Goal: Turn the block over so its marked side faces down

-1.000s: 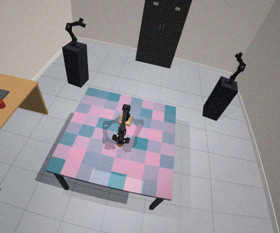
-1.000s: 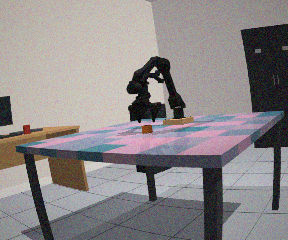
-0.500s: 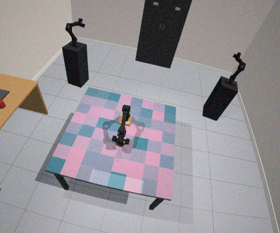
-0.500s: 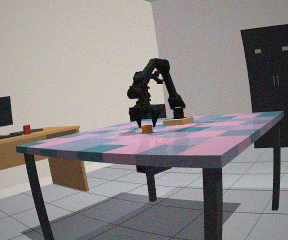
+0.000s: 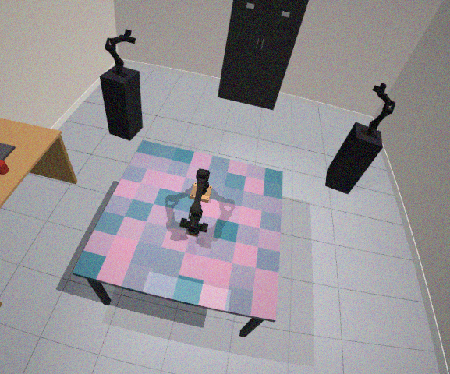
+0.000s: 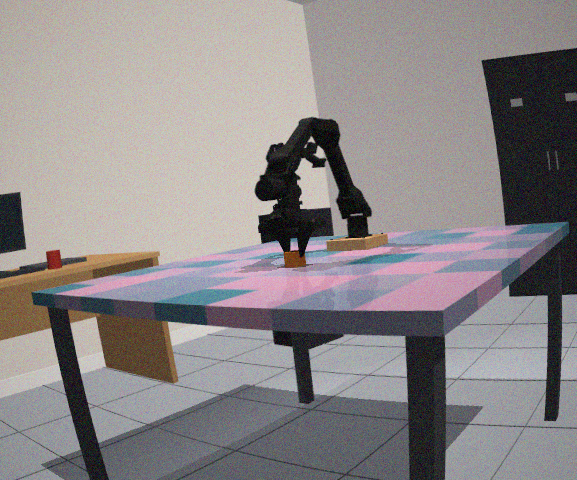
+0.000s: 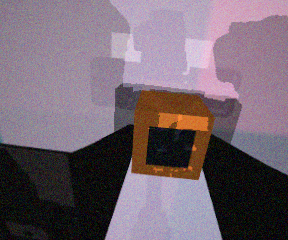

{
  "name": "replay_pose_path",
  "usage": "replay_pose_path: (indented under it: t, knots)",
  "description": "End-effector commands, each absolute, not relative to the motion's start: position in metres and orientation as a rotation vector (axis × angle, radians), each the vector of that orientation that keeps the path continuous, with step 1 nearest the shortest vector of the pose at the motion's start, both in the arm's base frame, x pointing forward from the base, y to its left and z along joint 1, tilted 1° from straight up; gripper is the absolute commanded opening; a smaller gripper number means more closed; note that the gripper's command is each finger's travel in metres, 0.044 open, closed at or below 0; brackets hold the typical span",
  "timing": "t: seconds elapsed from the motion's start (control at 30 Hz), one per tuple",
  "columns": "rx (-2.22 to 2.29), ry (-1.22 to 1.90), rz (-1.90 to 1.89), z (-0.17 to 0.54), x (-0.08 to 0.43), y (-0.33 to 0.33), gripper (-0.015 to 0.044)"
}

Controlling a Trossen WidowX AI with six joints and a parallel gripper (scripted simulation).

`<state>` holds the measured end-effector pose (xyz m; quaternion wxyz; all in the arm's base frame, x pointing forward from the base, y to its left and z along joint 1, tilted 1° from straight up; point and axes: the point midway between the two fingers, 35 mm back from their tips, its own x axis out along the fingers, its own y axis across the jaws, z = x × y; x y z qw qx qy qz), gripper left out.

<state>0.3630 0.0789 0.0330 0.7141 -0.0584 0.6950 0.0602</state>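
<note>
The orange block (image 5: 193, 234) (image 6: 294, 259) (image 7: 140, 150) sits on the patchwork table (image 5: 253, 298) (image 6: 329, 294), in front of the arm's base. Its dark square mark (image 7: 171, 147) is on the face turned up toward the wrist camera. My gripper (image 6: 294, 252) (image 7: 167, 135) points down over the block and is shut on it, one finger against each of two opposite sides. In the top view the gripper hides most of the block. The underside of the block is hidden.
The arm's wooden base plate (image 5: 200, 193) (image 6: 355, 242) stands behind the block. A wooden desk (image 5: 35, 140) with a red cup (image 5: 1, 167) (image 6: 53, 259) stands off to the left. Two other arms stand on black pedestals (image 5: 122, 104) (image 5: 353, 159) away from the table.
</note>
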Motion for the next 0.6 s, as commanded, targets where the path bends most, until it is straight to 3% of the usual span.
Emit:
replay_pose_path:
  t: [0.0,0.43,0.57]
  knots:
    - [-0.128,1.54,0.13,0.032,0.363,0.079,0.017]
    - [-0.128,1.54,0.13,0.032,0.363,0.079,0.0084]
    - [-0.128,1.54,0.13,0.051,0.363,0.079,0.0]
